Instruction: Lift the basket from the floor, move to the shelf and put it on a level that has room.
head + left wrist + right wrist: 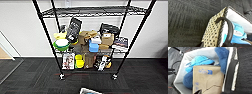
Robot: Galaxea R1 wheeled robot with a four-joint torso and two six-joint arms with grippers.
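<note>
Left jaws open by the basket (213, 32) handle over the floor (186, 18); right jaws' state unclear

One high view facing the rack, two close wrist views at the basket.
The head camera looks forward and down at the shelf (91, 37) across the floor (140, 75); both wrist cameras sit close over the basket (218, 31), whose rim (90, 90) edges the head view.

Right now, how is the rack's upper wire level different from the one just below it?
The upper level is bare black wire grid with nothing standing on it; the lower level is crowded with boxes, a green bowl and a blue tub. The upper sits near the camera's height, the lower further down. Both hang between the same black posts.
</note>
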